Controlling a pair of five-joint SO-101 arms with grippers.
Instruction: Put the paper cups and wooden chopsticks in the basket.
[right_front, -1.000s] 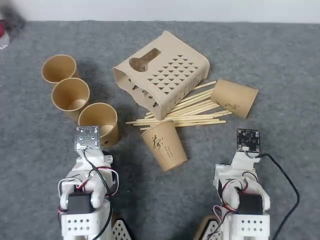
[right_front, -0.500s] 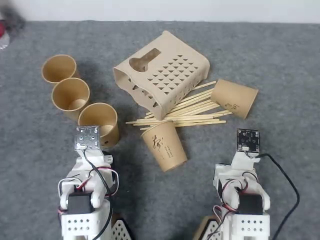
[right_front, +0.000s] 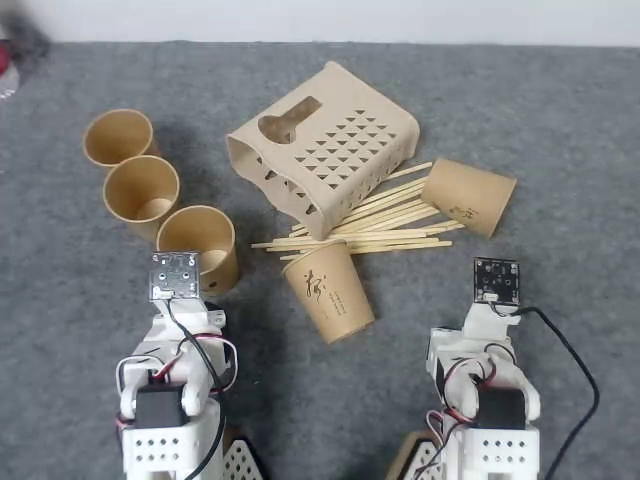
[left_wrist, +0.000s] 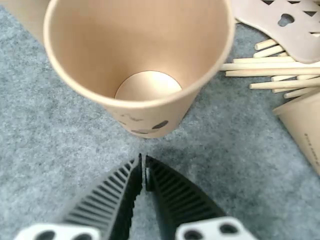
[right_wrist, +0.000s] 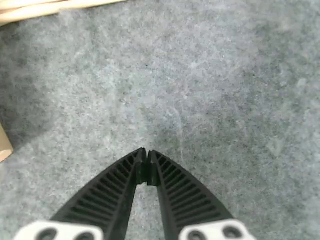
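The beige basket (right_front: 325, 145) lies tipped on its side at the middle back. Wooden chopsticks (right_front: 375, 228) are fanned out on the mat beside it. Three brown paper cups stand upright at the left, the nearest (right_front: 198, 245) just ahead of my left arm. One printed cup (right_front: 330, 290) lies on its side in the middle, and another cup (right_front: 468, 196) lies on its side at the right. My left gripper (left_wrist: 144, 167) is shut and empty, just short of the nearest upright cup (left_wrist: 137, 62). My right gripper (right_wrist: 144, 165) is shut over bare mat, with chopstick ends (right_wrist: 55, 7) farther off.
The grey mat (right_front: 560, 130) covers the table. Open floor lies to the right of the tipped cups and between the two arms. A cable (right_front: 575, 370) loops beside the right arm.
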